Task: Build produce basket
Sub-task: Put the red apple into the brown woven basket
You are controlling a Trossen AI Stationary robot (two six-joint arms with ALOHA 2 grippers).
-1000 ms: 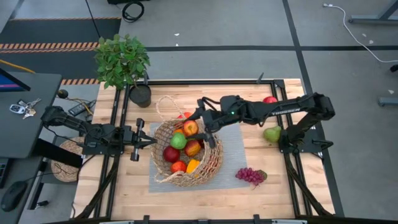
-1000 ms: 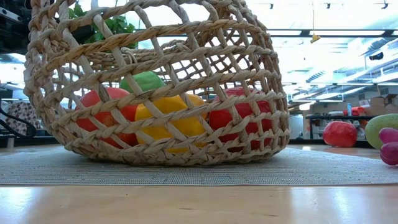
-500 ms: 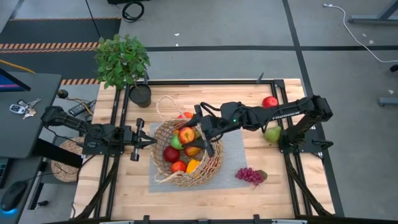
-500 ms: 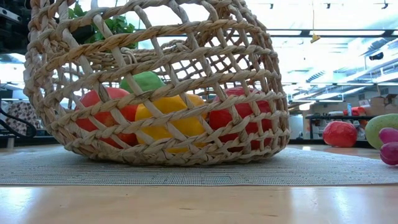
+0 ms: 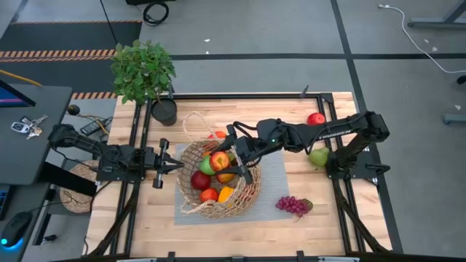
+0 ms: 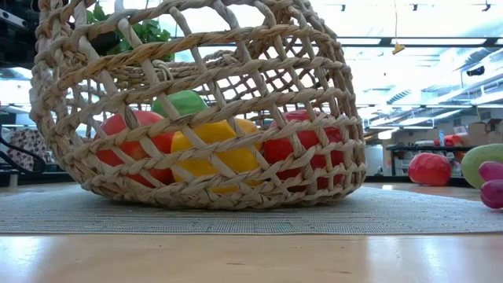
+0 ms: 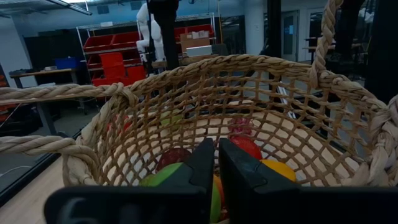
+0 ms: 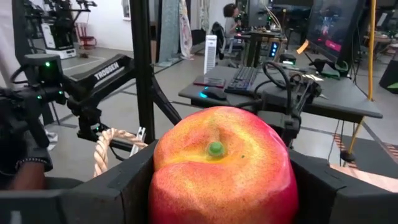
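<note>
The tan wicker basket (image 5: 218,178) stands on a grey mat (image 5: 284,175) and holds several fruits: red and green apples and a yellow piece (image 6: 212,153). My right gripper (image 5: 220,161) reaches over the basket's opening, shut on a red-yellow apple (image 8: 221,171). My left gripper (image 5: 175,166) is shut and level at the basket's left rim (image 7: 93,93). A red apple (image 5: 315,118), a green pear (image 5: 318,156) and purple grapes (image 5: 293,206) lie on the table to the right. My right gripper pinches the red-yellow apple by two opposite sides (image 8: 163,180) between its two fingers (image 8: 134,186), the stem end facing the wrist camera. The fingers slant in from the table's right. The apple is over the basket's opening; whether it rests on the fruit below, I cannot tell. My left gripper's shut fingers (image 7: 214,165) point at the basket's left side from the table's left; whether they touch the rim, I cannot tell.
A leafy potted plant (image 5: 143,69) stands at the table's far left corner. An orange piece (image 5: 218,135) lies just behind the basket. A flat woven disc (image 5: 73,191) lies off the table's left edge. Bare wood shows along the near edge.
My right gripper has gone a little toward the table's left and near edge with the red-yellow apple, coming farther over the basket's opening. It stays shut on the apple. The basket has stayed where it was.
</note>
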